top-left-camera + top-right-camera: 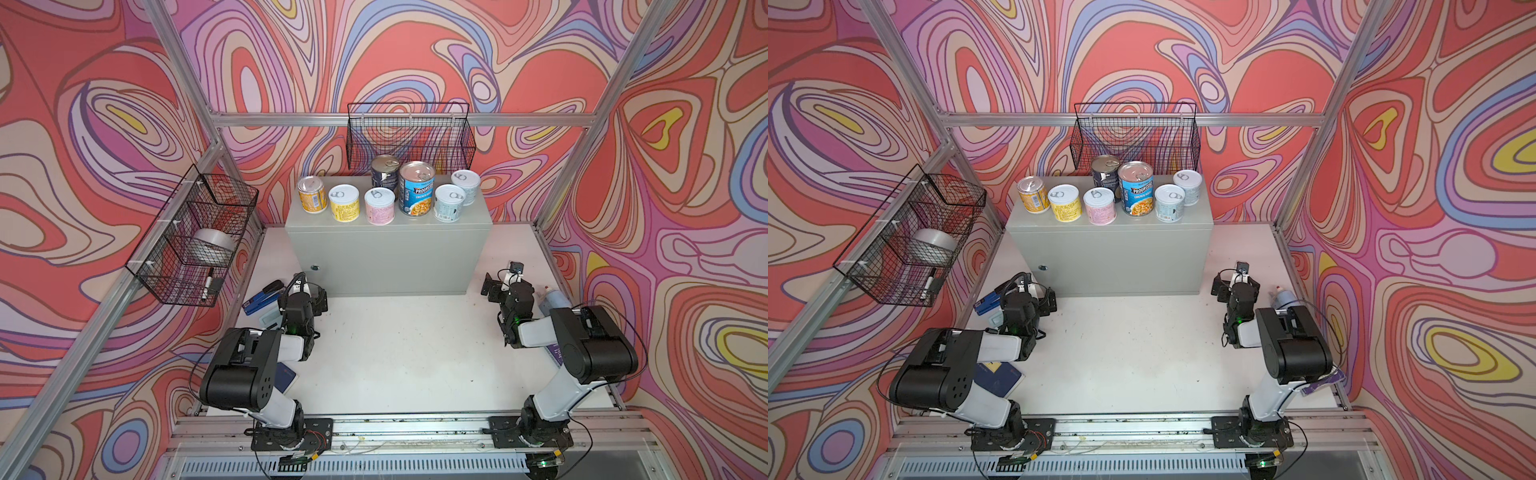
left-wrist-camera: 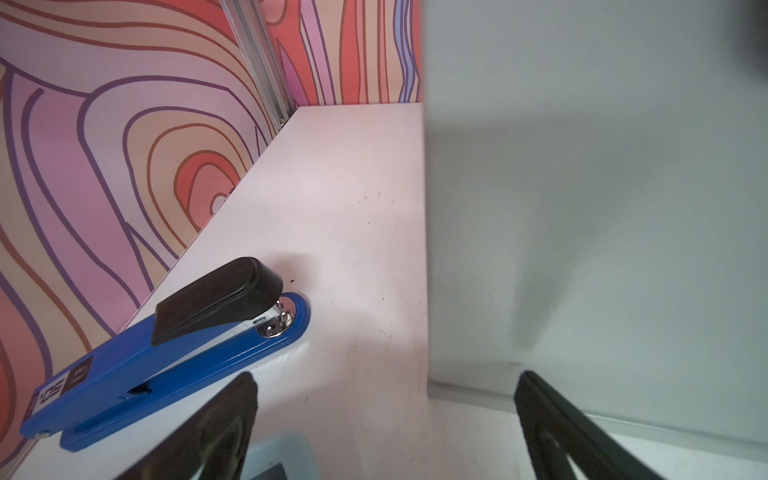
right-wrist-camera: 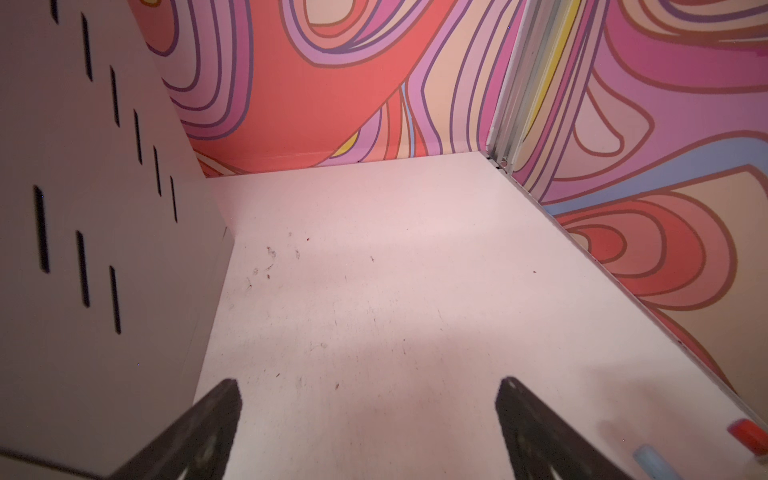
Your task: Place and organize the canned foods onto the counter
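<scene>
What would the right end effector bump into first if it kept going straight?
The way looks free: the open right end effector points over bare tabletop, with the slotted side of the counter beside it. It seems tilted down, so the tabletop probably comes first, else the patterned back wall. Depth is unclear.

"PROGRESSO" stands in white letters on the tall blue can (image 1: 417, 189), with "CHICKEN" beneath it. The blue stapler (image 2: 166, 361) carries a label reading "50". Other print is too small to read.
</scene>
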`<action>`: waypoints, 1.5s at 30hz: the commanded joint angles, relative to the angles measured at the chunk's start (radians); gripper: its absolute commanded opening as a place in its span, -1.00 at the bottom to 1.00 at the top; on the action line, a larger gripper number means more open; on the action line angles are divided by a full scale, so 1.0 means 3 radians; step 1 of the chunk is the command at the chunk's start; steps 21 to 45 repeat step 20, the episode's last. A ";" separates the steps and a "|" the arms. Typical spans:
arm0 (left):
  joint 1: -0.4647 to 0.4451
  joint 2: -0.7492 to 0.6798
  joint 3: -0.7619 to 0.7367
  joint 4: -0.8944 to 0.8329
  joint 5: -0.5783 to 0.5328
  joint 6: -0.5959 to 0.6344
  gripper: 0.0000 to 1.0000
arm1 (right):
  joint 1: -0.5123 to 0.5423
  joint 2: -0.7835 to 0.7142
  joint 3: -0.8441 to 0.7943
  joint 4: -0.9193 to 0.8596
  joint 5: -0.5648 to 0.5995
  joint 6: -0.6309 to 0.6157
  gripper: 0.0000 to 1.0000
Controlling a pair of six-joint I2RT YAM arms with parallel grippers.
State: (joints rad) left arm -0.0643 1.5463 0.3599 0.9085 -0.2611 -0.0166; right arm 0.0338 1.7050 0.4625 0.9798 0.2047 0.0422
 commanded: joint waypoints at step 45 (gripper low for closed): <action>0.0017 -0.0004 -0.0008 0.0093 0.0056 -0.0039 1.00 | -0.0005 0.0031 -0.0018 0.0019 -0.0006 -0.0013 0.97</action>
